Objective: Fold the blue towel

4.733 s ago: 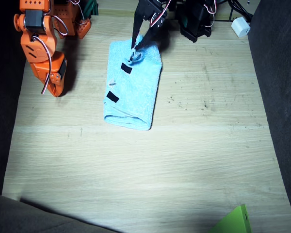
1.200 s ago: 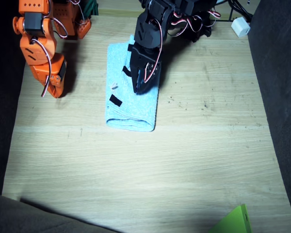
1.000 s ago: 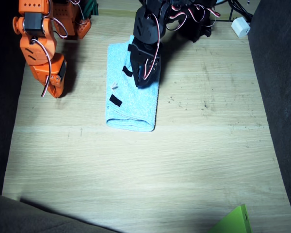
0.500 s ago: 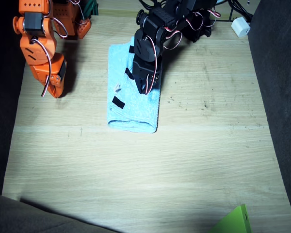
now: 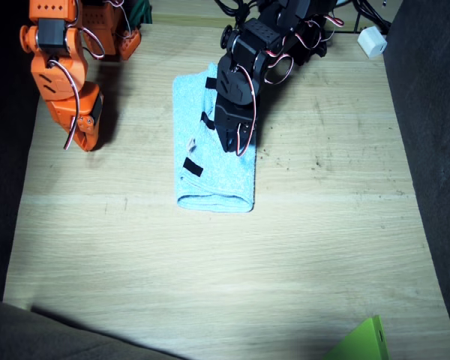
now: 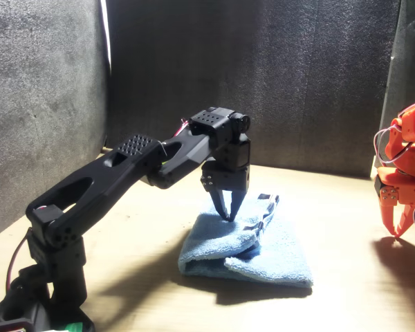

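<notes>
While the table (image 5: pixel 322 247) carries the blue towel (image 5: pixel 217 176) already folded into a narrow strip near its far edge, the fold is judged almost done. The left gripper (image 6: pixel 228 213) is seen nearly closed, tips on the towel's top layer, pinching nothing visible; the right gripper (image 5: pixel 81 139) rests apart, its opening unclear. Next, a clean lift off is called for.

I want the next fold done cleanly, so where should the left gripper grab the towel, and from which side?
Probably the towel's short far end, nearest the left arm's base, coming straight down from above as the left gripper already points. That end looks like loose layered edges with black strips, while the opposite end is a rounded fold with nothing to pinch.
</notes>
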Robot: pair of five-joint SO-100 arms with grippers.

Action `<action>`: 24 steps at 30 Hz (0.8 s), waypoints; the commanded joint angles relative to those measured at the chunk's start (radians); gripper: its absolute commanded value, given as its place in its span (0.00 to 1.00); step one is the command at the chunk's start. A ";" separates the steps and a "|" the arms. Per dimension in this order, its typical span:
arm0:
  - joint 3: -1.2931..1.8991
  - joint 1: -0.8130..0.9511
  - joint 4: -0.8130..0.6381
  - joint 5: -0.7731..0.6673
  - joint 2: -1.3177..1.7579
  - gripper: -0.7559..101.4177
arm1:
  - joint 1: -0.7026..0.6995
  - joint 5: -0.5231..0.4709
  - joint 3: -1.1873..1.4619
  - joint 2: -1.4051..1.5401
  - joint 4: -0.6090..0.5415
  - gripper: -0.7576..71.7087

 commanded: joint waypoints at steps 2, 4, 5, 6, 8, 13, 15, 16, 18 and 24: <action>-0.021 0.063 0.017 0.005 0.012 0.00 | 0.011 0.003 0.029 -0.005 0.005 0.02; -0.020 0.086 0.017 0.008 0.015 0.00 | 0.012 0.003 0.029 -0.005 0.005 0.02; -0.020 0.095 0.017 0.008 0.015 0.00 | 0.012 0.003 0.029 -0.006 0.005 0.02; -0.021 0.104 0.017 0.011 0.014 0.00 | 0.012 0.003 0.028 -0.008 0.005 0.02; -0.025 0.121 0.017 0.015 0.009 0.00 | 0.012 0.003 0.026 -0.009 0.006 0.02; -0.057 0.152 0.017 0.021 -0.026 0.00 | 0.012 0.003 0.025 -0.011 0.006 0.02; -0.066 0.146 0.017 0.021 -0.032 0.00 | 0.012 0.003 0.025 -0.011 0.008 0.02; -0.066 0.138 0.017 0.023 -0.031 0.00 | 0.012 0.003 0.023 -0.012 0.008 0.02; -0.055 0.118 0.018 0.029 0.000 0.00 | 0.012 0.003 0.023 -0.012 0.008 0.02; 0.081 0.055 0.017 0.054 0.259 0.03 | 0.012 0.002 0.029 -0.005 0.005 0.02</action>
